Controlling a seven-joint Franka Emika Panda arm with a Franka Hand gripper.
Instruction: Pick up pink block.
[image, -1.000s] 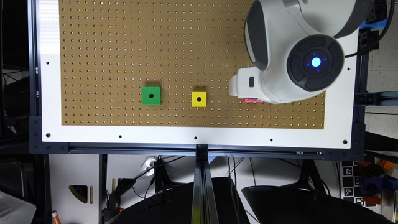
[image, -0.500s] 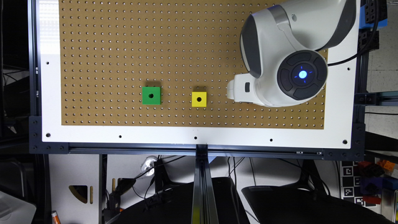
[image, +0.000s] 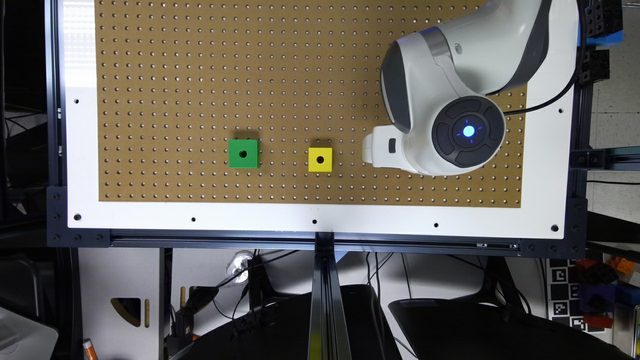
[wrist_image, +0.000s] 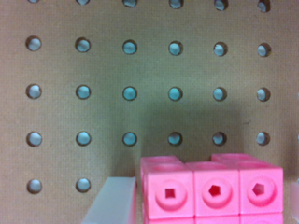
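Note:
The pink block (wrist_image: 212, 191) fills the near part of the wrist view, a bright pink brick with round studs resting on the brown pegboard (wrist_image: 140, 60). My gripper (wrist_image: 205, 207) straddles it. One pale finger (wrist_image: 112, 203) stands close beside one end, and a sliver of the other finger (wrist_image: 294, 198) shows past the other end with a small gap. The jaws look open. In the exterior view the white gripper part (image: 380, 150) and the arm cover the block.
A yellow cube (image: 320, 159) with a centre hole sits just off the gripper toward the exterior view's left, and a green cube (image: 243, 153) lies farther left. The pegboard (image: 200, 75) has a white border (image: 80, 150).
The arm has shifted toward the exterior view's left and looks smaller, lower over the board. The pink sliver seen beneath it a second ago is now covered. The cubes have not moved.

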